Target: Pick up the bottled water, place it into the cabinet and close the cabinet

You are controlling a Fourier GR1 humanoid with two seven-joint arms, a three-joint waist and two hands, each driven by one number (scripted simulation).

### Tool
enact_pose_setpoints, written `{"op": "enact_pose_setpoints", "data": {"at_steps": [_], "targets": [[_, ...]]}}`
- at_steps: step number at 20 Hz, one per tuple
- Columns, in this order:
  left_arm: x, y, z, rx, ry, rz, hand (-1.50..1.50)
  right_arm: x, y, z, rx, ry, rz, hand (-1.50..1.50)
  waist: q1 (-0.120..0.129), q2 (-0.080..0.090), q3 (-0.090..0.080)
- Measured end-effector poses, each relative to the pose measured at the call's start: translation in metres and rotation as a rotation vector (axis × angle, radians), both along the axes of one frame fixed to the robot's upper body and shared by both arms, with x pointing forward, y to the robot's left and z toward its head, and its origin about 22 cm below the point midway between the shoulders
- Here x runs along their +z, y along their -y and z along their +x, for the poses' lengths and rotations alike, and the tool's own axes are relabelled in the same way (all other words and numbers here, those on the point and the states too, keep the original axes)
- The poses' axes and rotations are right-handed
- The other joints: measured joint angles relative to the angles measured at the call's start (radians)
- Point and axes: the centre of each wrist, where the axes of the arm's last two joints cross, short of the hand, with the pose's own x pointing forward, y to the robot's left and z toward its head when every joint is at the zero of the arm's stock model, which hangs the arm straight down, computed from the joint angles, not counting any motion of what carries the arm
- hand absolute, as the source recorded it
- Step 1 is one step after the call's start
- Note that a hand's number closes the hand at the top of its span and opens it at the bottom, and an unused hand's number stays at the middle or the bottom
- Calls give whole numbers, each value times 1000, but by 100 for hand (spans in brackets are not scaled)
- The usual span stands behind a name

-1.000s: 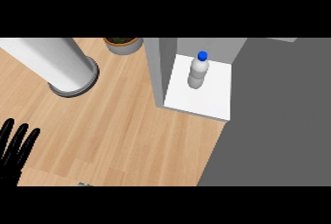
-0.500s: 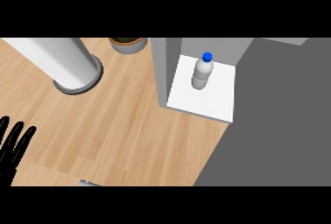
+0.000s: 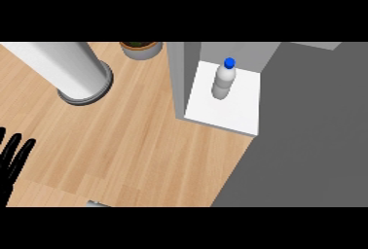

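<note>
One cabinet fills the upper middle of the frame, standing open. Its grey side wall rises from the wooden counter, and its white floor runs down and to the right. It holds a single thing, the bottled water, which stands upright on the upper part of that floor, near the middle of its width, with a clear gap to the side wall.

The bottle has a pale, whitish-grey body, pinched in at the middle so it reads as two rounded bulges. A bright blue cap sits on top.

At the top edge, left of the cabinet, is a round grey pot with brown soil and a trace of green in it; the edge of the view cuts it off. A broad pale cylinder slants in from the upper left and ends in a dark ring on the counter. A flat dark grey surface covers the right side of the frame.

The left hand shows at the lower left edge — black, fingers straight and pointing up, holding nothing, well apart from the bottle.
</note>
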Motion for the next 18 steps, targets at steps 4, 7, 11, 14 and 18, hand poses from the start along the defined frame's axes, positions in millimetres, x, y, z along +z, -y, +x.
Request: {"op": "enact_pose_setpoints", "data": {"at_steps": [4, 7, 11, 14, 18], "targets": [[1, -2, 1, 0, 5, -2, -150, -1, -1, 1, -1, -4, 6, 150, 2, 8, -1], [1, -4, 2, -6, 7, 0, -150, -2, -1, 1, 0, -14, 17, 150, 15, 18, -3], [3, -5, 4, -19, 21, 2, -150, -5, -1, 2, 7, -40, 45, 150, 36, 34, 1], [5, -5, 5, -30, 30, 3, -150, -7, -2, 4, 6, -62, 66, 150, 48, 43, 4], [7, -7, 7, -35, 39, 2, -150, -8, -3, 7, -13, -75, 85, 150, 48, 49, 6]]}}
